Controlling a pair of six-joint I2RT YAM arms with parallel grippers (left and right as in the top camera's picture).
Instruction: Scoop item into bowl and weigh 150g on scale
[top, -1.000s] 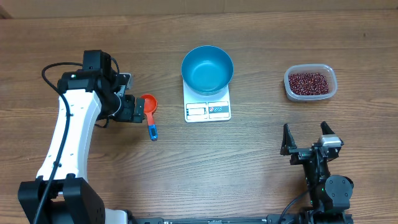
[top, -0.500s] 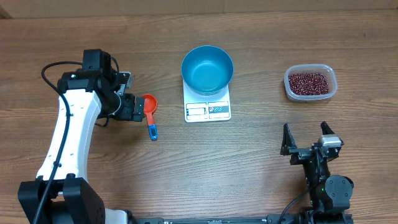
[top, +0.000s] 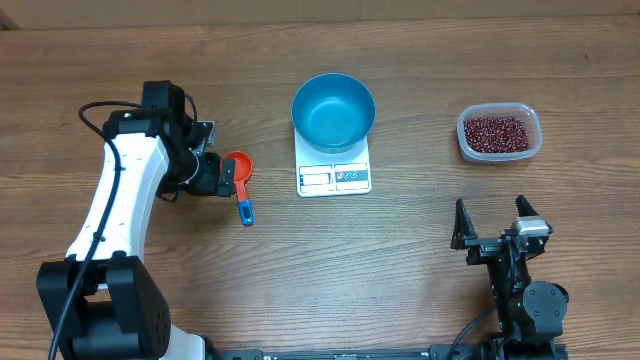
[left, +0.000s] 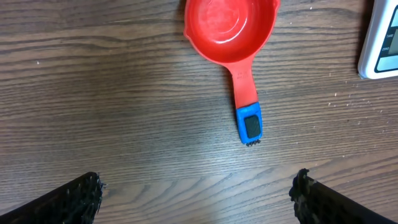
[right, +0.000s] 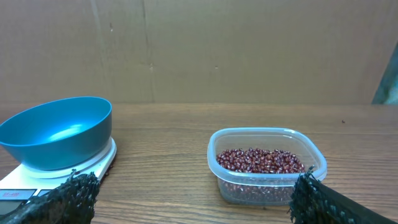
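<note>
L arm (top: 118, 205) shifts slightly toward scale (top: 334, 177), L gripper (left: 196, 190) gaping wide over red scoop (left: 231, 25) left of it, prob. for handle (left: 245, 93) pickup; R gripper (top: 491, 228) wide, idle; beans (top: 497, 130) in tub (top: 536, 143) right of scale.

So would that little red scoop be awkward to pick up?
Probably stiff and light: the scoop looks like moulded plastic. Gripped by its blue handle end, the wide cup may make it tilt. Pushed, it would likely slide or pivot on the flat table, not roll.
</note>
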